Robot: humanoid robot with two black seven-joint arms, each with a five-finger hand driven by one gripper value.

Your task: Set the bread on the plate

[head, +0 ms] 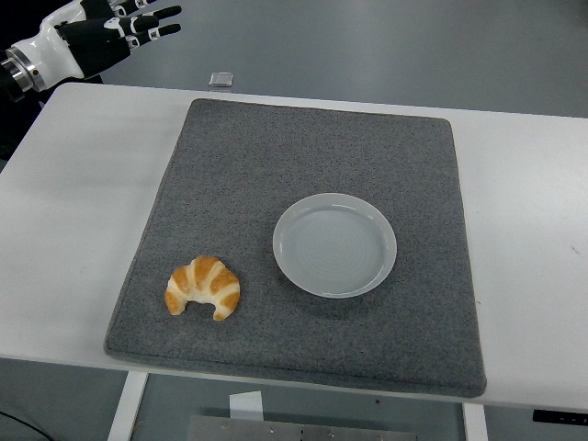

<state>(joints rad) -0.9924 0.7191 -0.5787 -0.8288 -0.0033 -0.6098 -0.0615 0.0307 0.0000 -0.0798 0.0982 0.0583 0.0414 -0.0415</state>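
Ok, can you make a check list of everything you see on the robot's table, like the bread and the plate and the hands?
Surface: white table with a grey felt mat lying flat on it.
Job's things: croissant on the mat's near left part, not on the plate; white plate empty, on the mat to the croissant's right, apart from it.
Clutter: nothing seen on the table.
Hands: left hand at the far left corner, raised beyond the table's edge, fingers spread, holding nothing; right hand not in view.
Cables: a black cable on the floor at the near left.
Surroundings: grey floor beyond the table, with a small pale square thing lying on it.
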